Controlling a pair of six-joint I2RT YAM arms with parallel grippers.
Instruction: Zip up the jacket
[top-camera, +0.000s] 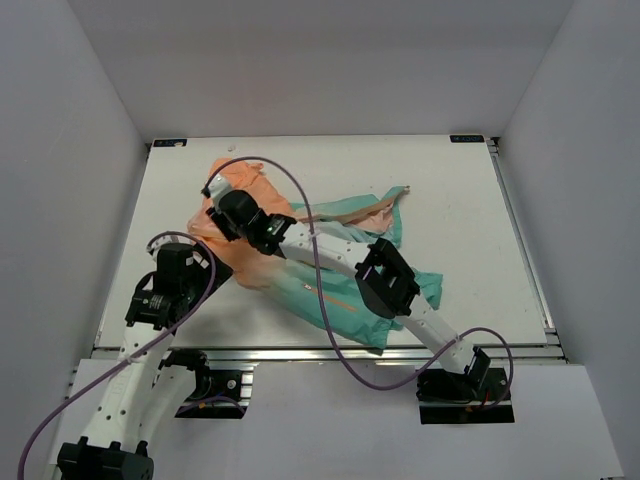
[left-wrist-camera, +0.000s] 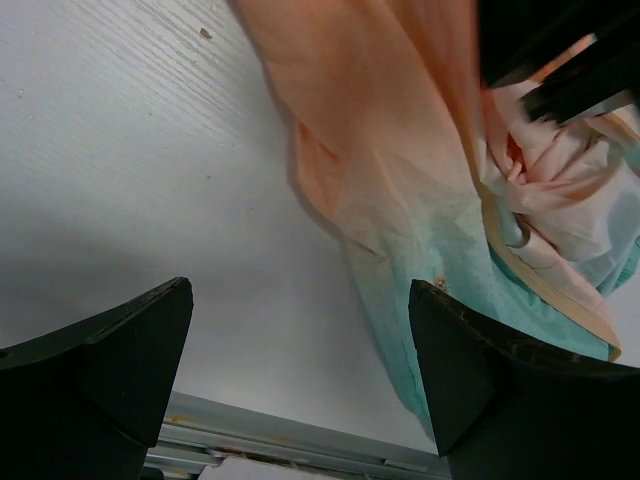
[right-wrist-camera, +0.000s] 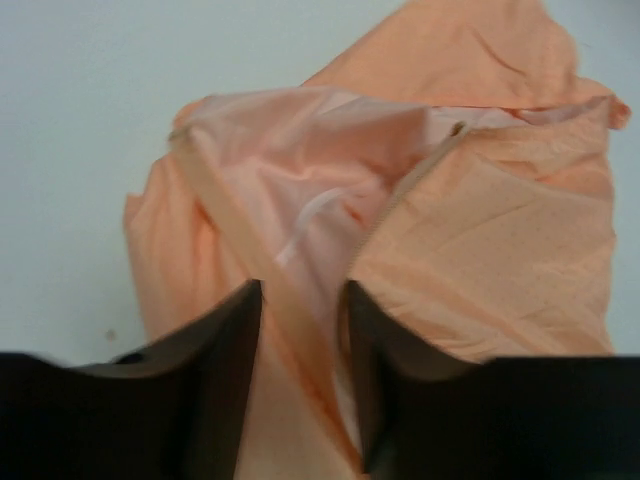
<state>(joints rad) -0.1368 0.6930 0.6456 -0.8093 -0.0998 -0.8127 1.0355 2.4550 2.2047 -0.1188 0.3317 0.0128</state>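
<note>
Jacket (top-camera: 300, 285) unzipped and crumpled on the table (top-camera: 450, 200); left tool wide, right tool narrow.
Top view: it lies centre-left, orange end far-left, teal end toward the near edge. The right gripper (top-camera: 222, 200) reaches across onto the orange part, and the left gripper (top-camera: 195, 262) sits just beside the garment's left edge. Left wrist: left gripper (left-wrist-camera: 300, 290) has its jaws wide apart with nothing between them, over bare table (left-wrist-camera: 130, 150). The jacket (left-wrist-camera: 400, 150) hem runs past the right finger. Right wrist: right gripper (right-wrist-camera: 300, 290) has its jaws close together, straddling a peach strip of the jacket (right-wrist-camera: 480, 250) front edge. I cannot tell whether the pads pinch it. The zipper (right-wrist-camera: 400, 200) line runs up-right, its two sides apart.
</note>
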